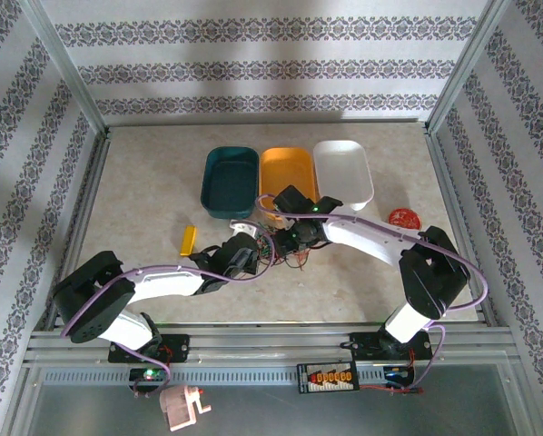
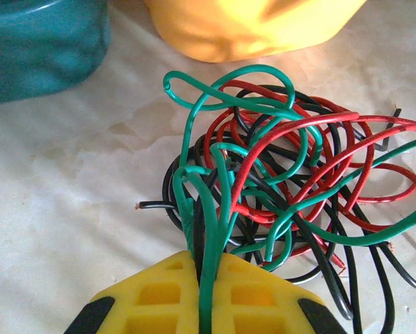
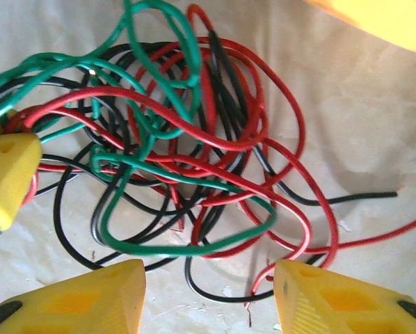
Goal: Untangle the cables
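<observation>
The cables (image 1: 285, 252), thin red, green and black wires, lie in one tangled heap on the table in front of the bins. My left gripper (image 2: 206, 271) is shut on a green cable (image 2: 219, 223) at the near edge of the heap (image 2: 291, 174), and a black strand runs into the same gap. My right gripper (image 3: 209, 296) hovers open just above the other side of the tangle (image 3: 194, 139); a green loop (image 3: 159, 240) and a black loop lie between and just ahead of its yellow fingers (image 3: 90, 299). From above, both grippers, left (image 1: 245, 254) and right (image 1: 296, 238), meet at the heap.
A teal bin (image 1: 229, 182), an orange bin (image 1: 288, 174) and a white bin (image 1: 344, 171) stand in a row just behind the heap. A small yellow piece (image 1: 190, 240) lies to the left and a round red roll (image 1: 402, 218) to the right. Metal rails edge the table.
</observation>
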Tool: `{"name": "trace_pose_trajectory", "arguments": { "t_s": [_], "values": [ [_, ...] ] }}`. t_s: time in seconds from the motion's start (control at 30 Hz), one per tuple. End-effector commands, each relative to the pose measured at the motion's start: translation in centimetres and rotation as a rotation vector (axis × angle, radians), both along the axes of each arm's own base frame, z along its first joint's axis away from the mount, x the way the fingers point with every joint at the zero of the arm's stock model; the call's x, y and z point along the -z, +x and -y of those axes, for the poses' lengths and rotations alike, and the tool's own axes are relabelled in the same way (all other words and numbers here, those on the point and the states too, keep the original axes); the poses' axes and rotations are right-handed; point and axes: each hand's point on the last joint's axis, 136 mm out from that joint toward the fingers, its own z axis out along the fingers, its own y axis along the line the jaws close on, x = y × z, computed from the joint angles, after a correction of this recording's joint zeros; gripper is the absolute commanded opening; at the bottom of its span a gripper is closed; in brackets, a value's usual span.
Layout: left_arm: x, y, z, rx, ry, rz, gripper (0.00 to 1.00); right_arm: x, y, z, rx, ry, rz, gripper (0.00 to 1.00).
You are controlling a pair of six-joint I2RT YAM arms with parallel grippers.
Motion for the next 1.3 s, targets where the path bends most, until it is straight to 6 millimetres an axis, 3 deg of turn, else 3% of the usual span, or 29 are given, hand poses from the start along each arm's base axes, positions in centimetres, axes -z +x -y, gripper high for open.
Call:
{"name": "trace_pose_trajectory", "arguments": {
  "t_s": [0.0, 0.17, 0.47, 0.77, 1.27],
  "values": [
    [-0.3, 0.8, -0.7, -0.054, -0.061, 0.002, 0.0, -1.0, 0.1, 1.2, 0.014, 0.035, 0.013, 0.52],
    [-0.2, 0.9, -0.3, -0.034, -0.071, -0.007, 0.0, -0.3, 0.4, 3.4, 0.088, 0.053, -0.023, 0.52],
    [0.0, 0.8, 0.1, -0.006, -0.06, -0.017, 0.0, 2.2, 1.6, 4.0, 0.152, 0.08, -0.103, 0.47],
    [0.1, 0.5, 0.2, 0.016, -0.055, -0.025, 0.0, 4.7, 2.7, 4.5, 0.171, 0.022, -0.133, 0.27],
    [0.0, 0.3, 0.5, 0.039, -0.056, -0.03, 0.0, 5.3, 3.7, 5.8, 0.222, 0.003, -0.11, 0.26]
  ]
}}
